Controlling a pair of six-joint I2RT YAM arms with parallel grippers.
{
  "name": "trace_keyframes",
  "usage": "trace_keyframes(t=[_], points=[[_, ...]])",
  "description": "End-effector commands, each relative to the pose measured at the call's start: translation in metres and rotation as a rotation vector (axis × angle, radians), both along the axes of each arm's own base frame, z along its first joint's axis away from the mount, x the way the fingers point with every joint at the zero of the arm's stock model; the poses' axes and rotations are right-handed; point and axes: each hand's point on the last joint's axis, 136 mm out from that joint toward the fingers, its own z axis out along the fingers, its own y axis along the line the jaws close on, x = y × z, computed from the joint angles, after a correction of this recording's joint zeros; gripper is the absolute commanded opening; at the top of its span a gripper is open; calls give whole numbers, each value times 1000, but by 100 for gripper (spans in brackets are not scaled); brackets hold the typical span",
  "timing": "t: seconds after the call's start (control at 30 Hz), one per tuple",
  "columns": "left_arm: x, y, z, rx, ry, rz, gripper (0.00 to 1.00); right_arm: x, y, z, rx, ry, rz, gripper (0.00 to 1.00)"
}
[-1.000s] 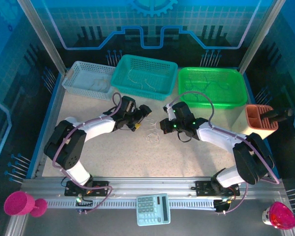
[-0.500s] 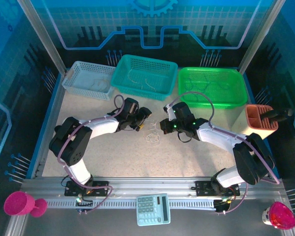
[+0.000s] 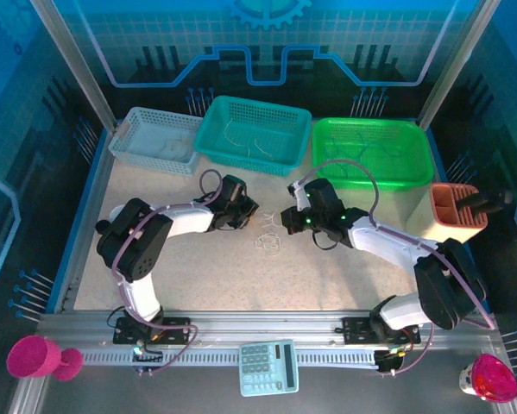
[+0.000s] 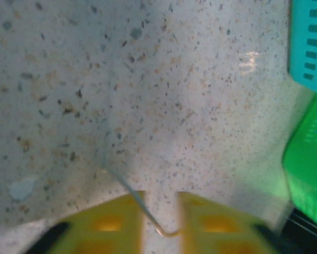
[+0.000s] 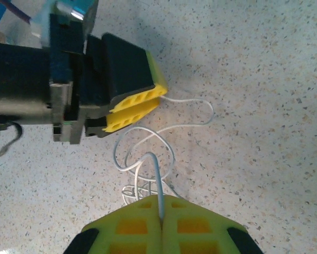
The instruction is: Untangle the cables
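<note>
Where thin whitish cables (image 5: pixel 147 159) curl on the speckled tabletop (image 5: pixel 253 79), the right gripper (image 5: pixel 162 211) at six o'clock clamps one strand; the left gripper (image 5: pixel 157 98), ten o'clock, looks nearly closed, grip uncertain.

White, black-jointed arms (image 3: pixel 176 220) are being trailed by purple cables (image 3: pixel 337 162), and left pincer (image 3: pixel 249 211) and right pincer (image 3: pixel 286 221) are being tipped with yellow slotted pads (image 5: pixel 200 225).

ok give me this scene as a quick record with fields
surface: speckled table
cables: thin pale loops tangled on the table between the grippers
left gripper: jaws slightly apart around a strand
right gripper: jaws shut on a whitish strand
behind: pale basket, teal basket, green basket in a row
</note>
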Motion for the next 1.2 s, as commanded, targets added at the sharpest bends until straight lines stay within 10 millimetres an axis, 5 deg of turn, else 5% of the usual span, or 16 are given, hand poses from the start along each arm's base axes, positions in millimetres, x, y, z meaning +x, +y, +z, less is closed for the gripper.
trace_keyframes(t=[0.0,0.2,0.53,0.67,0.87,1.17], points=[[21,-3,14,11,-78,8,0,-4,-4,15,25,-31,3,0],[42,15,79,72,-269,-17,0,-12,-14,25,19,-59,-14,0],[48,50,280,150,-722,-77,0,-9,-34,-2,-23,-32,-88,0],[47,64,345,110,-843,-54,0,-9,-34,-14,-19,-9,-102,0],[46,63,414,42,-985,-60,0,-12,-34,-28,-14,25,-120,0],[52,38,475,-69,-1098,-151,0,-15,-24,-42,-8,54,-125,0]])
